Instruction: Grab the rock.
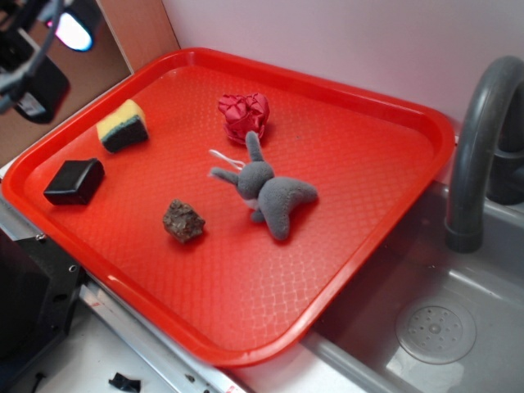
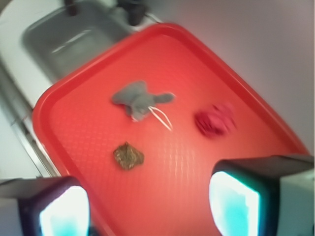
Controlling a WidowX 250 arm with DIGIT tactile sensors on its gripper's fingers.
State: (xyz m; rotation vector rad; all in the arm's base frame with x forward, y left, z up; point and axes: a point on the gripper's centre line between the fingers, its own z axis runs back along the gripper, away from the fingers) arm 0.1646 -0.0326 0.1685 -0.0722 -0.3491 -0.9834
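The rock (image 1: pixel 182 221) is a small lumpy brown-grey stone lying on the red tray (image 1: pixel 246 319), left of the grey plush toy (image 1: pixel 270 192). It also shows in the wrist view (image 2: pixel 128 156), ahead of the jaws and left of centre. My gripper (image 2: pixel 150 204) is open and empty, high above the tray, its two fingers far apart at the bottom corners of the wrist view. In the exterior view only part of the gripper (image 1: pixel 49 41) shows at the top left corner, well away from the rock.
On the tray also lie a black rectangular block (image 1: pixel 74 181), a yellow-green sponge (image 1: pixel 123 125) and a red faceted ball (image 1: pixel 244 115). A grey sink (image 1: pixel 442 327) with a curved faucet (image 1: pixel 475 147) is to the right of the tray.
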